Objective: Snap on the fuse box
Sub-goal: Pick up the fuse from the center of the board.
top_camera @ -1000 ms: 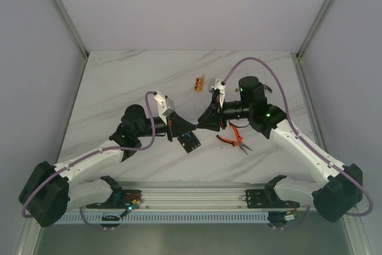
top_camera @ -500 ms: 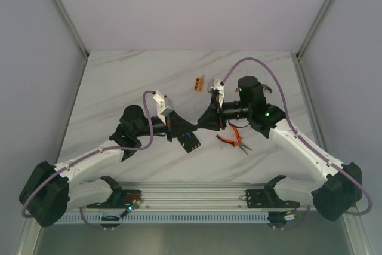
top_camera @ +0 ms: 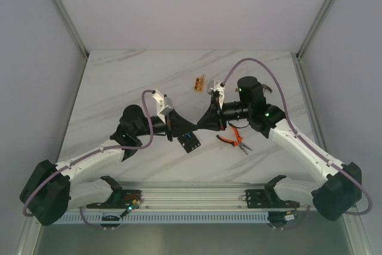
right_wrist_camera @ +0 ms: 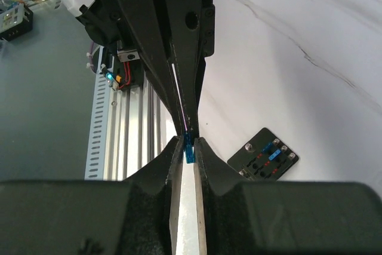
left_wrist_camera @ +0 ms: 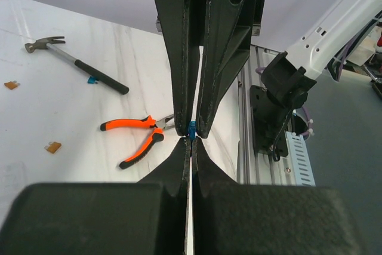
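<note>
Just above the middle of the white marbled table (top_camera: 119,82), the left gripper (left_wrist_camera: 191,143) is clamped tight on a tiny blue plastic fuse (left_wrist_camera: 191,129), meeting the right gripper (right_wrist_camera: 188,140) tip to tip. The right gripper's fingers closely flank the same fuse with a narrow gap behind it, though whether they truly press on it I cannot tell. The small black squarish plastic fuse box (top_camera: 189,142) lies flat on the table just near of the meeting fingertips, untouched, with orange-handled metal pliers (top_camera: 234,138) to its right.
</note>
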{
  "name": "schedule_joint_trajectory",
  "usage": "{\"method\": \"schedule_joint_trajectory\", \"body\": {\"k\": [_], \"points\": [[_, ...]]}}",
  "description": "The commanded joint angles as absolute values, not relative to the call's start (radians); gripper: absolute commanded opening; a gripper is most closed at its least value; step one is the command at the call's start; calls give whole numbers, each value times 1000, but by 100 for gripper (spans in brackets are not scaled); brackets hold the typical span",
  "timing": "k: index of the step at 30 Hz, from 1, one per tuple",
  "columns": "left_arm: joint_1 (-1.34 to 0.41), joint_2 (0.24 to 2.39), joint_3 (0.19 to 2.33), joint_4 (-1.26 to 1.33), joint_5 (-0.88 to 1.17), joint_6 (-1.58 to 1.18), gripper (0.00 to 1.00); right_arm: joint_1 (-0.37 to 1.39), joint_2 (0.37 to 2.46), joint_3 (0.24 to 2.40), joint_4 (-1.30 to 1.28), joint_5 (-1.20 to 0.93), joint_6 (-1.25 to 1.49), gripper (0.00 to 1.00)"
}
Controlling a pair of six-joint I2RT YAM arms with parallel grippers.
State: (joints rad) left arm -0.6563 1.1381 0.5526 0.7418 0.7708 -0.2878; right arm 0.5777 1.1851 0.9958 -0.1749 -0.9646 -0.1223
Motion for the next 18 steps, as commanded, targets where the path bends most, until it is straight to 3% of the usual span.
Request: {"method": "schedule_joint_trajectory", "body": {"k": [1,6,8,12,14,18], "points": [[-655,1151,583,814,811,-302,0,583,1188,1023,-184,-992,-142,15],[-655,1150,579,805,805,-302,0,583,1185,1022,-183,-980,-146,0],[-655,1145,575,780,784,-293,0,583,1186,1021,-184,-960,-142,0],[-654,1127,537,736,683,-303,18,584,1192,1017,-183,-896,-128,0],[-653,1116,507,715,607,-328,34,587,1197,1015,-183,-853,-116,0],[-652,1076,456,636,402,-416,50,605,1214,1004,-186,-693,-85,0]]}}
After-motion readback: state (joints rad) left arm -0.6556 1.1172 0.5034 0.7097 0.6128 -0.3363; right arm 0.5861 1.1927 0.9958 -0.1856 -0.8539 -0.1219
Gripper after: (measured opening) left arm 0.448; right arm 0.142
